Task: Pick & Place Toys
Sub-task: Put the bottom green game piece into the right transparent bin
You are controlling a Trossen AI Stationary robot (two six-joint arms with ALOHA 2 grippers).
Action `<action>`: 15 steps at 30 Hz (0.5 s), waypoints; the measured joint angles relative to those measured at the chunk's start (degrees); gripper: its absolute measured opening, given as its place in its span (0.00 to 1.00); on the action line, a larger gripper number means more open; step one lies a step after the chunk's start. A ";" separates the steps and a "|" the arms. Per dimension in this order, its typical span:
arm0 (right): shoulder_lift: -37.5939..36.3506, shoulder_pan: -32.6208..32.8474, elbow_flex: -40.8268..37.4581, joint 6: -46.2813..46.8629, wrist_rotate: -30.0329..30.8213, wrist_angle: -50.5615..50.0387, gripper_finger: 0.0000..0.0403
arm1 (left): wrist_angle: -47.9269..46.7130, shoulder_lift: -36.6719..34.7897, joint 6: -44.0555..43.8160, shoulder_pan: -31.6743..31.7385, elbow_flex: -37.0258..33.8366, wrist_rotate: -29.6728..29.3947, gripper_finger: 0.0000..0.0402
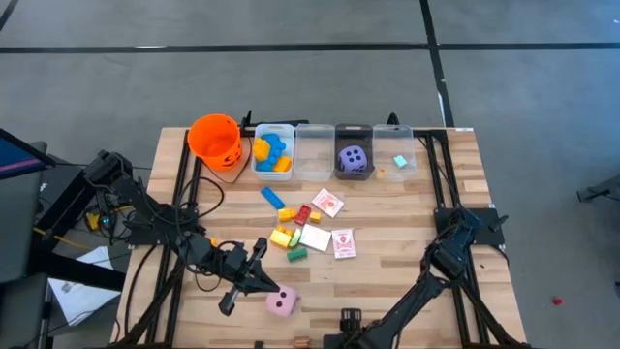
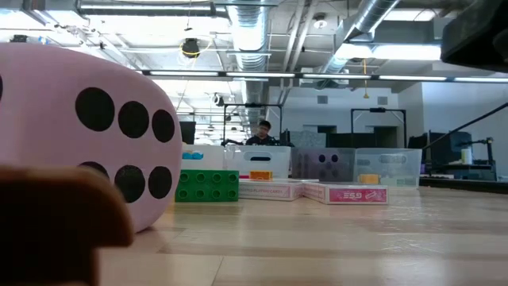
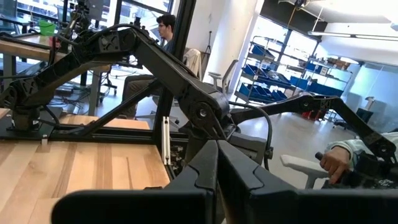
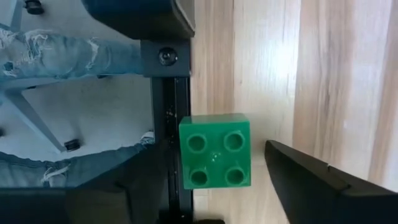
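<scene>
Two pink-and-white cards (image 2: 353, 193) carry print too small to read.

The high view looks down at a slant on most of the table (image 1: 387, 208). The low view sits at tabletop level, close against the pink die (image 2: 87, 135), which both views share. The wrist views look out past the table's edge.

An orange bucket (image 1: 215, 139) stands at the far edge of the wooden table (image 1: 407, 223), and just beside it a row of clear plastic bins (image 1: 334, 150) runs along that same edge. Beyond the table a person (image 2: 263, 133) sits among desks, under bare ceiling ducts (image 2: 254, 32).
</scene>
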 joint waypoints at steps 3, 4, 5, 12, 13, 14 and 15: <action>0.00 -0.15 0.00 0.00 -0.02 0.00 0.52 | 0.01 0.00 0.00 -0.02 0.00 0.16 0.00; 0.00 -0.18 0.00 0.00 -0.04 0.00 0.47 | 0.01 0.00 0.00 0.00 0.00 0.16 0.00; 0.00 -0.33 0.00 0.00 -0.04 0.00 0.41 | 0.01 0.00 0.00 -0.01 0.00 0.16 0.00; -0.04 -0.74 0.00 0.46 -0.66 0.01 0.34 | 0.01 0.00 0.00 0.00 0.00 0.13 0.00; -0.11 -0.74 0.00 0.29 -0.90 -0.06 0.34 | 0.01 0.00 0.00 0.00 0.00 0.11 0.00; -0.34 -0.76 0.00 -0.22 -1.37 -0.57 0.34 | 0.01 0.00 0.00 0.00 0.00 0.11 0.00; -0.60 -0.79 -0.02 -0.86 -2.09 -1.16 0.34 | 0.01 0.00 0.00 -0.01 0.00 0.11 0.00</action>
